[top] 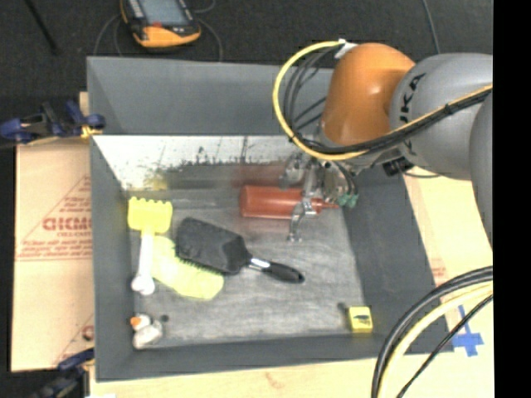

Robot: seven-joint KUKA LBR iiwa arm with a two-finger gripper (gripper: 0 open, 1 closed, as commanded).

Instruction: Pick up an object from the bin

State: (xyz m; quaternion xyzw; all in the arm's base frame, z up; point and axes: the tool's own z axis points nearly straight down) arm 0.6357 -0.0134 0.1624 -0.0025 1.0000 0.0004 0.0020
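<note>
Red bottle (264,203), by the back wall of the bin (386,243), right of centre: approach step, gripper (299,216) over its right end, perhaps touching, open or closed you cannot tell; next you need a square closing.

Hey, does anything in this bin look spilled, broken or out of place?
Nothing stands out. The black brush lies partly over a yellow-green pad, and dark specks mark the bin's far wall, likely wear. The gripper hangs over the red bottle.
</note>
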